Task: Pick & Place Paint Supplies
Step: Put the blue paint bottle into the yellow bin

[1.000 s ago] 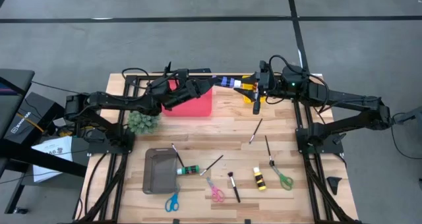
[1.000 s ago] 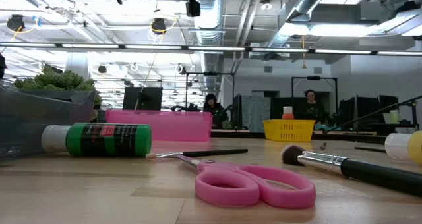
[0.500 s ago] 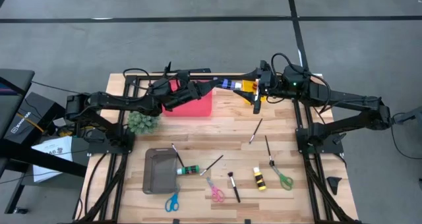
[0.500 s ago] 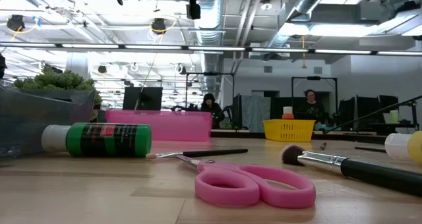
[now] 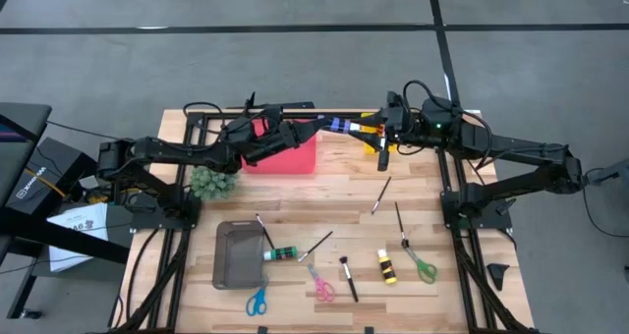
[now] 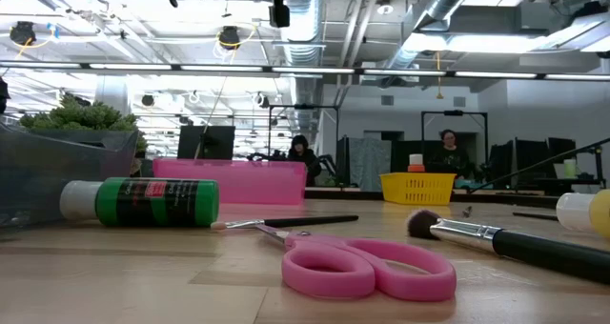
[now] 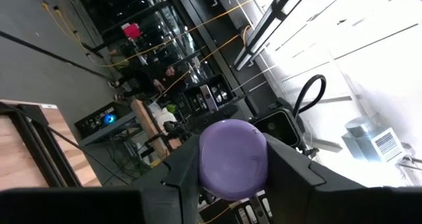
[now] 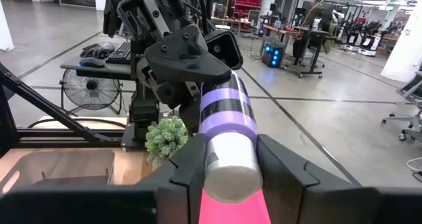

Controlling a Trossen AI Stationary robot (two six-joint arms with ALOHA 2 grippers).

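Left end effector (image 5: 316, 125) and right end effector (image 5: 371, 130) meet mid-air; both clamped.

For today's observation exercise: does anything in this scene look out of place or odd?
One oddity: the purple paint bottle hangs in mid-air above the table's far edge, gripped at both ends, by the left gripper and the right gripper. Nothing looks spilled or damaged.

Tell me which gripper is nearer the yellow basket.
Right. The right gripper hovers directly over the yellow basket, while the left gripper sits farther off, over the pink bin.
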